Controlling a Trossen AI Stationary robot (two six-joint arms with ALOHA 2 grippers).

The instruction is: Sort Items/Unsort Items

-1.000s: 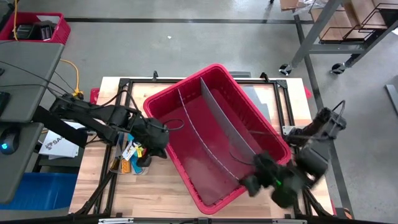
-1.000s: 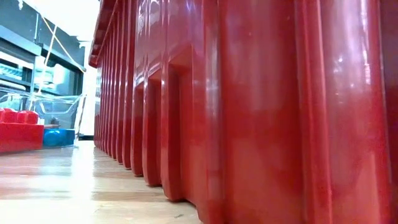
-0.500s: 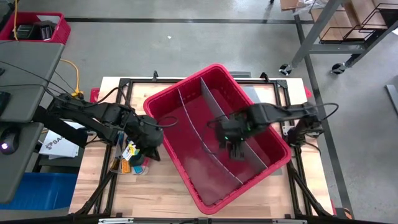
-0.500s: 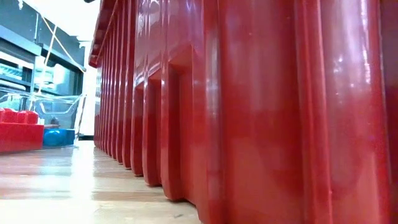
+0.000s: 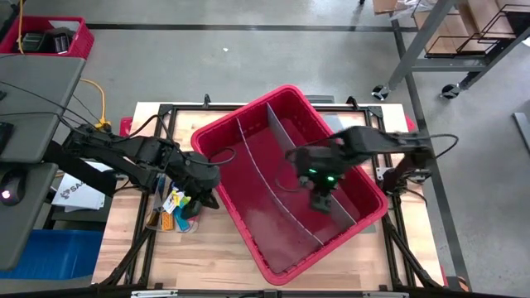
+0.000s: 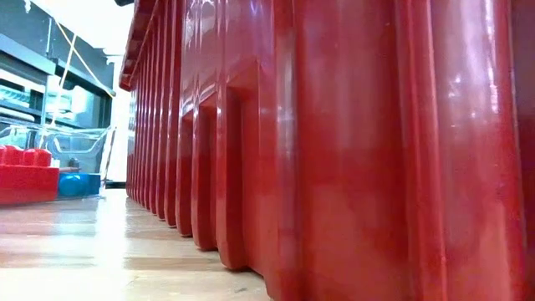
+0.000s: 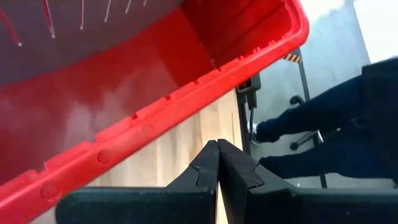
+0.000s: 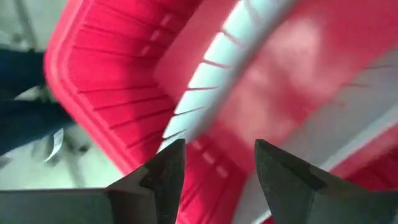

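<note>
Grey concrete floor surrounds a wooden table (image 5: 215, 248) in the high view, with shelving at two o'clock and a grey desk at nine o'clock. A red bin (image 5: 248, 236) sits skewed across the table's middle, split into three bays by two pale dividers (image 5: 290, 170); no bay shows anything lying in it. The items (image 5: 172, 217) lie in a small heap in a clear plastic tub on the wood just outside the bin's nine-o'clock wall: orange, yellow, blue and green bits can be made out there, though most of the heap is hidden under the left arm. At table height, a red block (image 6: 25, 177) and a blue piece (image 6: 71, 185) show at nine o'clock, beside the bin's ribbed wall, which fills the rest of that picture. The left gripper (image 7: 217, 163) hangs over the heap, just beside the bin's rim, its fingers pressed flat together with nothing between them; past it, wood and a person's dark trouser legs show. The right gripper (image 8: 212, 171) hangs above the bin's three-o'clock bay, near a divider, its fingers about half open and empty, with bin wall and divider blurred beyond them. In the high view its arm reaches in from three o'clock.
</note>
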